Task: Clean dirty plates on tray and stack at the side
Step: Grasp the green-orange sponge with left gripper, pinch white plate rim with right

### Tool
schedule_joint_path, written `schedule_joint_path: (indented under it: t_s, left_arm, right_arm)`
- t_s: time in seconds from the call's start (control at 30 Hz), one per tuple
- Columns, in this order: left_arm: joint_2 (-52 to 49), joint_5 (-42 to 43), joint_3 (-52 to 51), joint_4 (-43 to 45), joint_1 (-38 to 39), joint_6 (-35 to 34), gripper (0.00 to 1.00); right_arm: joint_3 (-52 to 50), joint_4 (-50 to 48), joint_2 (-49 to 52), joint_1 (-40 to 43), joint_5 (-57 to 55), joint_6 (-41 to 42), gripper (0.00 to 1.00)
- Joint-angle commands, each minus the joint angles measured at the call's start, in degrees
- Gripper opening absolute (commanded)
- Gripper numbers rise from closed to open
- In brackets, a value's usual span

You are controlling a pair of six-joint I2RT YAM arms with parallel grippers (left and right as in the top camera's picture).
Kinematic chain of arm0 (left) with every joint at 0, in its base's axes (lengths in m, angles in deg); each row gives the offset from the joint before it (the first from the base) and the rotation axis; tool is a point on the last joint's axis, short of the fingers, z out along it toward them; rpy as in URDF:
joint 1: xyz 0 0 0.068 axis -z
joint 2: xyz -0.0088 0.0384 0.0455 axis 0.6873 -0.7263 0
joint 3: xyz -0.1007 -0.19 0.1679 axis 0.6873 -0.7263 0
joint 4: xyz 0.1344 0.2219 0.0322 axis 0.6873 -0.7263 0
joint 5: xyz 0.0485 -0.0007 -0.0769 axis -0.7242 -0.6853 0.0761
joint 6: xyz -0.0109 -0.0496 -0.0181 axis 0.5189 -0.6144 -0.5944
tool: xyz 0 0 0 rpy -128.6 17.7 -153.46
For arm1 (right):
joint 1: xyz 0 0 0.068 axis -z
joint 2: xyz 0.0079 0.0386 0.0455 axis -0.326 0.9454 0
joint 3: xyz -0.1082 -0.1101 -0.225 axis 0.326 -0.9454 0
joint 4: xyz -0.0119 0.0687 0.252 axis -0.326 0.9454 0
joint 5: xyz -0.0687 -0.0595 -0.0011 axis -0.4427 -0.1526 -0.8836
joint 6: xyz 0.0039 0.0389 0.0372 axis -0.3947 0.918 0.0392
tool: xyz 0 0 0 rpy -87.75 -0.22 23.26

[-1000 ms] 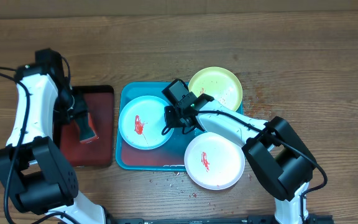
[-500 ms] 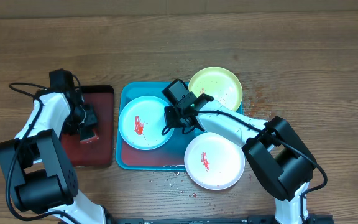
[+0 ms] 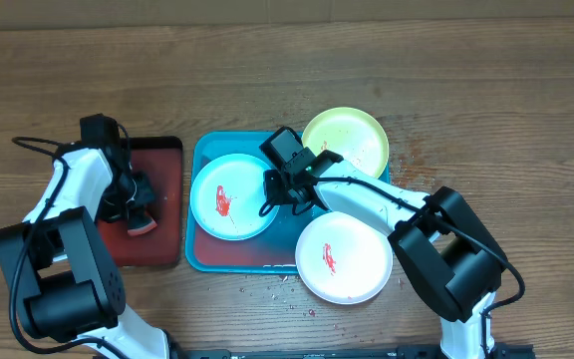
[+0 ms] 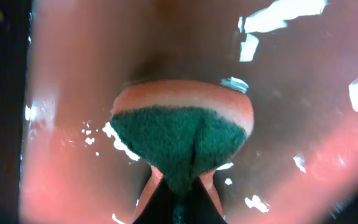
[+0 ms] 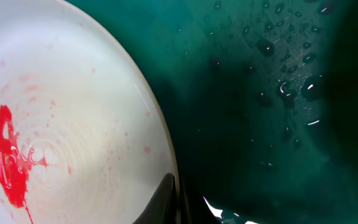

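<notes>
— Where are the plates sitting?
— The blue plate (image 3: 229, 196) is lying in the left half of the tray (image 3: 205, 150), showing a red smear in its middle. The green plate (image 3: 345, 140) is overhanging the tray's far right corner. The cream plate (image 3: 344, 257) is overlapping the near right corner and mostly over the tray.
— And the grippers?
— The right gripper (image 5: 173, 202) is pinching the blue plate's right rim, jaws closed on it. The left gripper (image 4: 179, 198) is hanging over the red tray (image 3: 162, 170), squeezing a sponge (image 4: 179, 134), its green face toward the wrist camera.
</notes>
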Motion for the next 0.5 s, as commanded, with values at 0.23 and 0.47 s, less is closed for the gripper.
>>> schedule_joint_path:
  t_s: [0.23, 0.47]
  left_arm:
    - [-0.20, 15.50, 19.34, -12.13, 7.82, 8.96, 0.04]
    - [-0.66, 15.69, 14.58, -8.72, 18.21, 9.22, 0.04]
  right_arm:
    - [0.46, 1.18, 1.79, 0.96, 4.61, -0.15, 0.04]
    - [0.46, 2.67, 1.79, 2.69, 7.13, -0.13, 0.04]
